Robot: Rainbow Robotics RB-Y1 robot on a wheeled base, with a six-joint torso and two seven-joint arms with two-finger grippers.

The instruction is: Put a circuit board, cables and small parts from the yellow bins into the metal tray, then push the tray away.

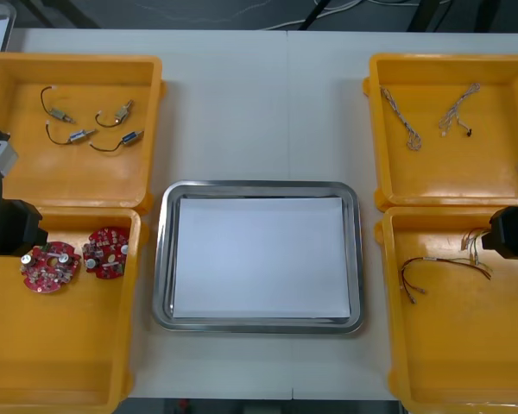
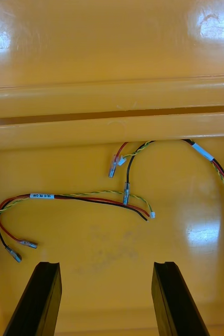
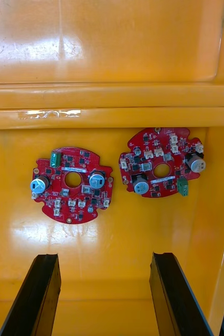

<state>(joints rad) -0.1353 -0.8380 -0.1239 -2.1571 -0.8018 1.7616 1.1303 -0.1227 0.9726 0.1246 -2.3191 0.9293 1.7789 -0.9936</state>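
Two round red circuit boards (image 1: 48, 266) (image 1: 105, 252) lie in the near left yellow bin (image 1: 60, 362). My left gripper (image 3: 105, 294) hovers open over that bin, with both boards (image 3: 72, 184) (image 3: 160, 161) just beyond its fingertips. My right gripper (image 2: 109, 296) hangs open over the near right yellow bin (image 1: 466, 345), short of the red and yellow cables (image 2: 75, 199) (image 1: 445, 266). The metal tray (image 1: 259, 323), white inside, sits between the bins with nothing in it. Small metal parts with black cables (image 1: 91, 125) lie in the far left bin. Twisted pale white cables (image 1: 432, 116) lie in the far right bin.
The left arm (image 1: 4, 220) stands at the table's left edge and the right arm (image 1: 514, 228) at its right edge. Bare light table (image 1: 263, 112) stretches beyond the tray, between the two far bins.
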